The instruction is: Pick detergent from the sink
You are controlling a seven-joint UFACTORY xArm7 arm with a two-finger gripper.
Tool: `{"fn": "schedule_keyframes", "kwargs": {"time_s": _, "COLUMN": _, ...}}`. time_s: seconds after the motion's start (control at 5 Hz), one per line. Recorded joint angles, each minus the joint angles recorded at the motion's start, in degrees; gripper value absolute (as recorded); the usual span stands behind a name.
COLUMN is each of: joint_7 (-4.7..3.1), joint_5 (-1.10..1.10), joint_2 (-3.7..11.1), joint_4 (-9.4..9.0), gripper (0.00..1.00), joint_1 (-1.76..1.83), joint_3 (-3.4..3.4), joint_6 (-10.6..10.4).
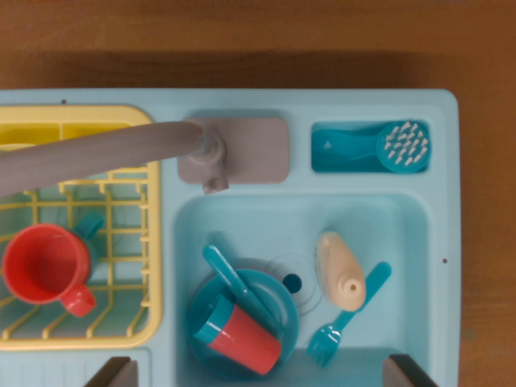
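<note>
Progress: none visible yet, grasp not begun. Small beige plastic detergent bottle [341, 270] lying on side in basin of light blue toy sink [419, 242], wrist view's right part, cap toward bottom, touching turquoise plastic fork [347, 318]. Fingers [262, 372] spread open, gripping nothing; only two dark tips visible at bottom edge, high above basin. Left to do: centre over bottle, descend, close, lift out. Nearby red cup with turquoise rim [238, 337] on turquoise plate [278, 294], apart from bottle.

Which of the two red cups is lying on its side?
The red cup with a teal rim, resting tipped over on the teal plate in the sink basin. The other red cup sits upright in the yellow drying rack, mouth facing up.
</note>
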Motion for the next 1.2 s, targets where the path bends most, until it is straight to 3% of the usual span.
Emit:
{"fn": "schedule_keyframes", "kwargs": {"time_s": 0.2, "joint_7": -0.93, "joint_5": 0.15, "joint_2": 0.60, "joint_4": -1.37, "gripper": 0.00, "joint_1": -0.31, "joint_3": -0.24, "joint_6": -1.8}}
{"fn": "schedule_keyframes", "kwargs": {"time_s": 0.4, "joint_7": -0.93, "joint_5": 0.15, "joint_2": 0.60, "joint_4": -1.37, "gripper": 0.00, "joint_1": -0.31, "joint_3": -0.24, "joint_6": -1.8}}
{"fn": "schedule_keyframes", "kwargs": {"time_s": 0.6, "joint_7": -2.01, "joint_5": 0.33, "joint_2": 1.30, "joint_4": -2.94, "gripper": 0.00, "joint_1": -0.68, "joint_3": -0.52, "joint_6": -3.8}}
{"fn": "schedule_keyframes", "kwargs": {"time_s": 0.8, "joint_7": -2.01, "joint_5": 0.33, "joint_2": 1.30, "joint_4": -2.94, "gripper": 0.00, "joint_1": -0.68, "joint_3": -0.52, "joint_6": -3.8}}
{"fn": "schedule_keyframes", "kwargs": {"time_s": 1.0, "joint_7": -3.21, "joint_5": 0.53, "joint_2": 2.07, "joint_4": -4.69, "gripper": 0.00, "joint_1": -1.08, "joint_3": -0.83, "joint_6": -6.1}}
{"fn": "schedule_keyframes", "kwargs": {"time_s": 1.2, "joint_7": -3.21, "joint_5": 0.53, "joint_2": 2.07, "joint_4": -4.69, "gripper": 0.00, "joint_1": -1.08, "joint_3": -0.83, "joint_6": -6.1}}
